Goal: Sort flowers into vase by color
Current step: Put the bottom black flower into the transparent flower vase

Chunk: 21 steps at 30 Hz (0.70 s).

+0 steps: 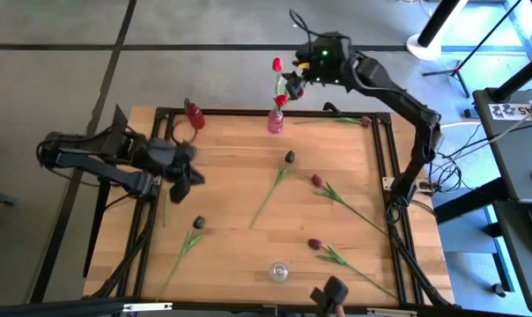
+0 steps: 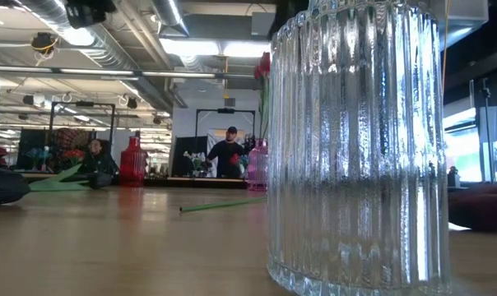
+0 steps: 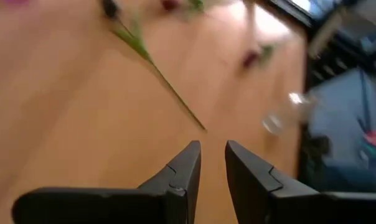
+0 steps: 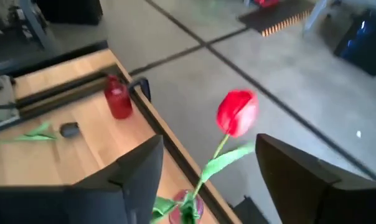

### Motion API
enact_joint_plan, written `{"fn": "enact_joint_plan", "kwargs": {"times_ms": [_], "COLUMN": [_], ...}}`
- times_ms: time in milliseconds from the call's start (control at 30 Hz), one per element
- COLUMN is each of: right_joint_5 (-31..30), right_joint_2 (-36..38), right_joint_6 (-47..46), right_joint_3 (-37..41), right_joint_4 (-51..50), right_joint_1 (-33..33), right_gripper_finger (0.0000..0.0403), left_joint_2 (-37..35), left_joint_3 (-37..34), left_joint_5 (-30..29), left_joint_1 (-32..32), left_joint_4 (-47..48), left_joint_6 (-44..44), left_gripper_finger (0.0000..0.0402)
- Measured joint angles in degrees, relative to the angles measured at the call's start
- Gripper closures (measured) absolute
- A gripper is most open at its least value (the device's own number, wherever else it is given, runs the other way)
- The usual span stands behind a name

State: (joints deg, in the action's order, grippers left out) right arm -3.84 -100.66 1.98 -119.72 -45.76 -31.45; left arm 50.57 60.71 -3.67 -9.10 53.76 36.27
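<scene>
A bright red tulip (image 4: 236,112) stands with its stem in a small pink vase (image 1: 275,121) at the table's far edge. My right gripper (image 4: 203,168) is open wide above that vase, one finger on either side of the stem, touching nothing. A red vase (image 1: 194,114) stands at the far left, and a clear ribbed vase (image 1: 278,271) at the near edge. My left gripper (image 3: 213,155) hovers over the table's left part, empty, with a narrow gap between its fingers. Several tulips lie flat on the wood: near-black heads (image 1: 290,157) (image 1: 198,222) and maroon heads (image 1: 317,180) (image 1: 314,244) (image 1: 365,121).
The table has a black metal frame (image 1: 385,150) round its wooden top. The clear vase (image 2: 355,148) fills much of the low view. A green stem (image 2: 220,205) lies beyond it. People show in the room behind the table. Bare wood lies around the table's middle.
</scene>
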Motion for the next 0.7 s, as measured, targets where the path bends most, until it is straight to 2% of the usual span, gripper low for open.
{"fn": "enact_joint_plan", "kwargs": {"times_ms": [100, 267, 500, 700], "right_joint_5": [-1.7, -2.1, -4.8, -6.0], "right_joint_2": [0.0, 0.1, 7.5, 11.4], "right_joint_6": [1.0, 1.5, 6.0, 4.7], "right_joint_3": [-6.2, -15.4, -13.2, -13.3], "right_joint_4": [-2.8, -7.0, -6.0, -15.7], "right_joint_1": [2.0, 6.8, 18.0, 31.6], "right_gripper_finger": [0.0138, 0.0147, 0.0160, 0.0169], "left_joint_2": [2.3, 8.9, 18.6, 26.0], "left_joint_3": [0.0, 0.0, 0.0, 0.0], "left_joint_5": [0.1, -1.1, 1.2, 3.2], "left_joint_1": [-7.4, -18.1, -30.3, -37.3], "left_joint_4": [2.7, 9.0, 11.6, 11.6], "left_joint_6": [8.1, 27.7, 53.4, 70.1], "left_gripper_finger": [0.0330, 0.0330, 0.0319, 0.0260]}}
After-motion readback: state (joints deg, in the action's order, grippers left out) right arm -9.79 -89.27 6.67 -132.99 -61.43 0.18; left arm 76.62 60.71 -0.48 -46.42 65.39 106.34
